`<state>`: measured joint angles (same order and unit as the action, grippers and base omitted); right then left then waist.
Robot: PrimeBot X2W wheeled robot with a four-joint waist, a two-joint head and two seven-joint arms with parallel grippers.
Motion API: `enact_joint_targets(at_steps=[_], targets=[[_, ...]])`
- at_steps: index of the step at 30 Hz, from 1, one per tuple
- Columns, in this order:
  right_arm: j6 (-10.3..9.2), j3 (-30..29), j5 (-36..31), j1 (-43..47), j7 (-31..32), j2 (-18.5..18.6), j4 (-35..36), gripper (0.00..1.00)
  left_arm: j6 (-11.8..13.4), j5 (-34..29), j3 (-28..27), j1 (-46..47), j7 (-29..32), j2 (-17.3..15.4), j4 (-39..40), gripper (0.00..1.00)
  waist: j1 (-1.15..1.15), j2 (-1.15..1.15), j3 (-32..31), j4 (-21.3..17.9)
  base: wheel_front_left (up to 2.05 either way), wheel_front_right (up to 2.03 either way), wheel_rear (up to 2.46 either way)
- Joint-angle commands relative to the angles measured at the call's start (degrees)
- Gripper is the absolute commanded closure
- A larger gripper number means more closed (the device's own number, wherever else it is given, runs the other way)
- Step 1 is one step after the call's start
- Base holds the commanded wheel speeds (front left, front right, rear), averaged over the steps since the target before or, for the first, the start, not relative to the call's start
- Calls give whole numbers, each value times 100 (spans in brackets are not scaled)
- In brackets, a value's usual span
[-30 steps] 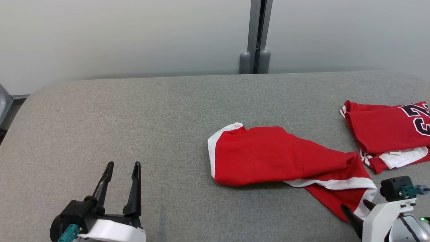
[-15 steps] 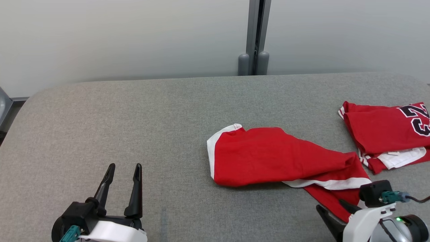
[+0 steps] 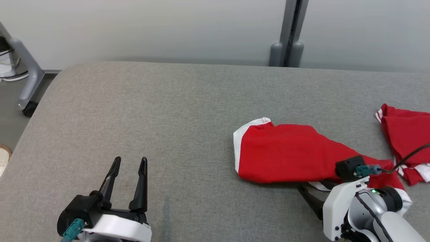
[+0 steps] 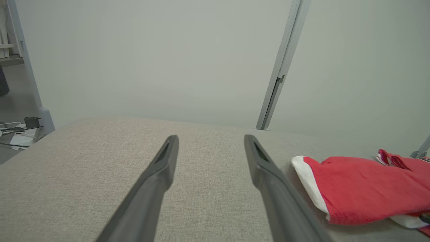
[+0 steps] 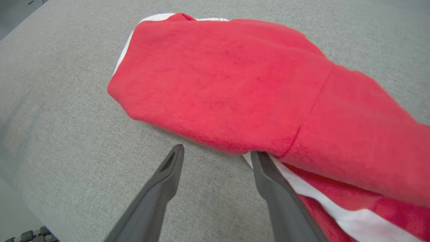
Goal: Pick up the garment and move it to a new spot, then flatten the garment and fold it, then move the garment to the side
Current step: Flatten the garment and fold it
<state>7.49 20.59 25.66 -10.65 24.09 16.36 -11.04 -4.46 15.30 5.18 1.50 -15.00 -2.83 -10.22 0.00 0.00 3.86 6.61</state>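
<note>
Grey fabric-covered surface (image 3: 168,101) | red garment (image 3: 285,154), white-trimmed, lying crumpled right of centre | right gripper (image 5: 217,151) fingers spread wide, holding nothing, one tip at garment's near edge | left gripper (image 3: 130,161) spread wide, empty, well apart from garment

Black end effector fingers (image 3: 141,181), white wrist shells (image 3: 114,230), teal connectors (image 3: 72,230)

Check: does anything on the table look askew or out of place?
The red garment lies rumpled and skewed on the table, its white-striped part tucked underneath beside the open right gripper. Nothing spilled or damaged.
</note>
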Motion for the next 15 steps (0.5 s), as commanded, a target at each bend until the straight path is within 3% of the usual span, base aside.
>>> enact_joint_targets(at_steps=[1, 4, 8, 10, 13, 14, 15], targets=[[1, 49, 121, -117, -4, 1, -158, 0, 21, 43, 19, 81, -23, -18, -6, 0, 0, 0, 143, 212, 0, 0, 0], [1, 149, 185, -341, 159, 118, -489, 0, 32, 95, 107, 138, -23, -14, 1, 0, 0, 0, 241, 393, 0, 0, 0], [1, 198, 230, -671, -127, 156, -713, 0, 85, 142, 170, 182, -23, -17, 38, 0, 0, 0, 386, 600, 0, 0, 0], [1, 150, 293, -821, -284, 156, -793, 100, 92, 157, 192, 211, -23, -14, 57, 0, 0, 0, 466, 672, 0, 0, 0], [1, 92, 374, -1117, -393, 193, -893, 100, 108, 183, 231, 271, -23, -14, 74, 0, 0, 0, 583, 759, 0, 0, 0], [1, 76, 410, -1215, -432, 191, -916, 73, 114, 190, 252, 288, -23, -16, 83, 0, 0, 0, 622, 783, 0, 0, 0], [1, 65, 449, -1311, -438, 196, -943, 52, 133, 199, 273, 299, -23, -17, 93, 0, 0, 0, 662, 805, 0, 0, 0]])
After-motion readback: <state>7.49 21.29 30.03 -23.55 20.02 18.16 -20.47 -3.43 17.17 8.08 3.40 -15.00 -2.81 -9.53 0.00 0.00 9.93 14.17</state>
